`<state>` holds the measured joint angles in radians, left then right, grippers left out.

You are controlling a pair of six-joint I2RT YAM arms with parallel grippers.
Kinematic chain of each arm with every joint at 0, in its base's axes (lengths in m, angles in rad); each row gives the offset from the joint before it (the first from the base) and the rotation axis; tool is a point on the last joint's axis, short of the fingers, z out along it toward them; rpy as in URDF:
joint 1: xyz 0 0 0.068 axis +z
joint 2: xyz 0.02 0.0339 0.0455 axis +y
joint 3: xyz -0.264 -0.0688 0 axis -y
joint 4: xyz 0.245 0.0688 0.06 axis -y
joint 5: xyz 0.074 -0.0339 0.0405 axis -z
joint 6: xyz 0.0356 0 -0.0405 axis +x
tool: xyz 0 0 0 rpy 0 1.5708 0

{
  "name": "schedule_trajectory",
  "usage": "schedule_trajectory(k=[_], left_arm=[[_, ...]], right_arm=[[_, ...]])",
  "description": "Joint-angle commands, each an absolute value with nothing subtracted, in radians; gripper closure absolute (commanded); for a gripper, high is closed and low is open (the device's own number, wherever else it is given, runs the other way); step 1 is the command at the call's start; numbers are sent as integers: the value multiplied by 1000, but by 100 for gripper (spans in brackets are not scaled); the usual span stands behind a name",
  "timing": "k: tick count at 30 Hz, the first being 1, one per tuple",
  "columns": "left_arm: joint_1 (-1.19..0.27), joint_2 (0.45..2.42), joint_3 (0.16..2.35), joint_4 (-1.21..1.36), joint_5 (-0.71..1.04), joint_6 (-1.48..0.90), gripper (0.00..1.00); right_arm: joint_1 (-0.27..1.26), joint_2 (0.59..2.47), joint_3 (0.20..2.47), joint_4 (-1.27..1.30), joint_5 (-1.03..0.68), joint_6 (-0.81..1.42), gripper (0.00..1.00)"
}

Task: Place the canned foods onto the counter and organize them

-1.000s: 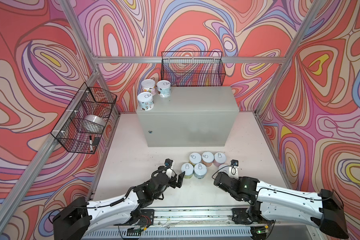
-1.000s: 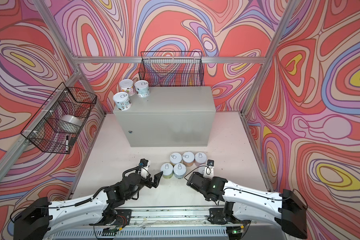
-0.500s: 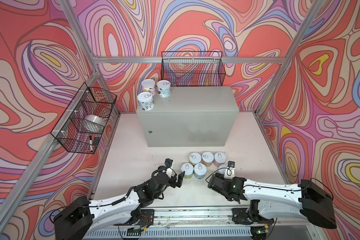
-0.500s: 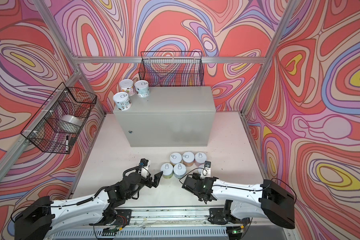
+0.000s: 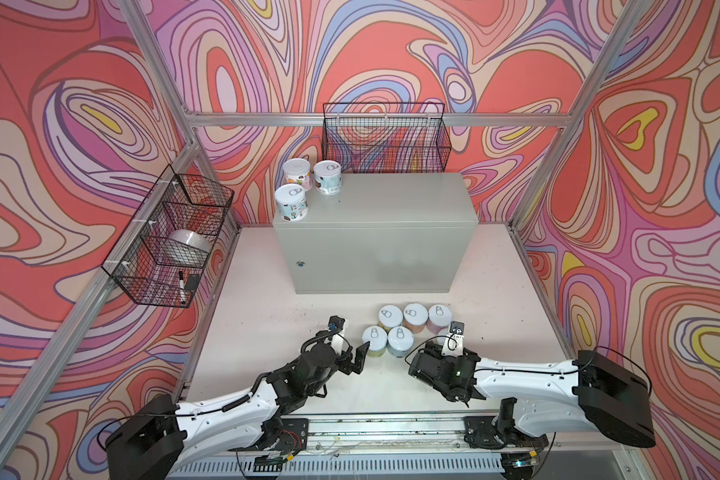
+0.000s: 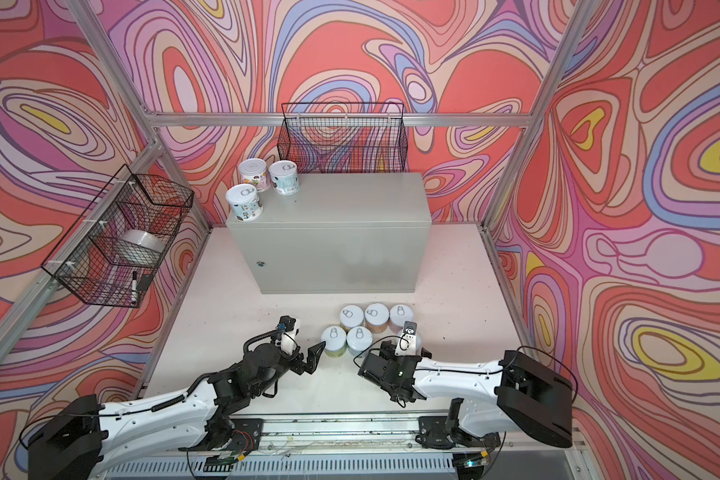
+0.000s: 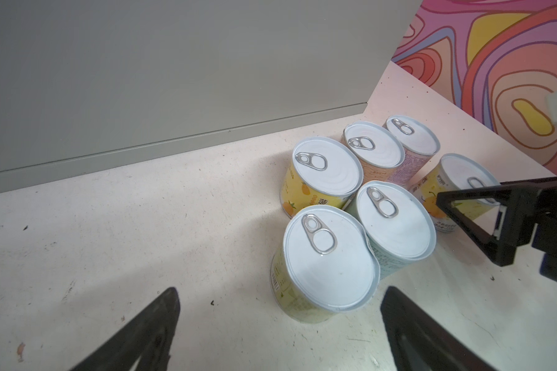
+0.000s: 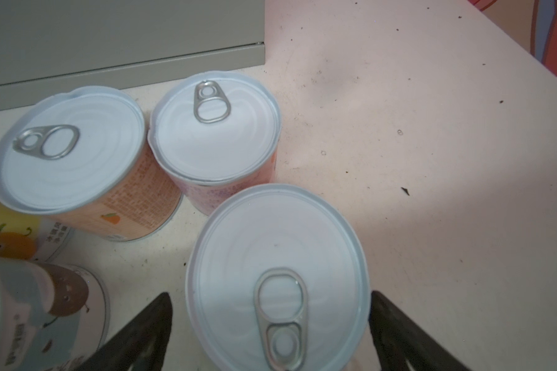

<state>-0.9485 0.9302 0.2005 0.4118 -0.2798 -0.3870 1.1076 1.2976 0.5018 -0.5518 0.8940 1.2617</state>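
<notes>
The light-grey rectangular metal cabinet point(image 5: 375, 208) carries three short pastel-labelled cans point(image 5: 292, 202) at its left end. Six more cans point(image 5: 415, 316) cluster on the table before its front. The black left gripper point(image 7: 280, 289) and right gripper point(image 8: 269, 295) both gape wide, each lined up on a can. Closing among such tightly packed neighbours could topple them.

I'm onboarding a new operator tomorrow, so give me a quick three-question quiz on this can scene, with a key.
1. How many cans stand on the counter?
2. True or false: the right gripper is shut on a can.
3. How do the remaining cans sit? A) stacked on one another B) upright on the table in front of the counter C) lying on their sides

Key
1. Three, at its left end.
2. False: it is open, with its jaws on either side of one can.
3. B
</notes>
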Motion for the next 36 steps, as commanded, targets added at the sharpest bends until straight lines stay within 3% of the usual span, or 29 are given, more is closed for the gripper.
schedule_trajectory(k=[1,16,22,26,31,32,36], left_arm=[[-935,925,196,401,-262,-397,0],[-930,874,179,382,-277,-411,0],[-928,848,172,351,-285,-418,0],[-928,844,165,354,-291,-432,0],[-928,808,163,320,-293,-434,0],[-929,793,163,307,-295,-433,0],[-928,750,164,265,-305,-426,0]], right_arm=[[1112,1320,500,-539,932,1283,3],[1076,1456,508,-454,927,1268,5],[1067,1468,508,-436,939,1258,13],[1053,1485,512,-390,933,1203,25],[1040,1514,529,-378,933,1183,82],[1040,1514,529,-379,934,1186,86],[1040,1505,523,-377,937,1192,85]])
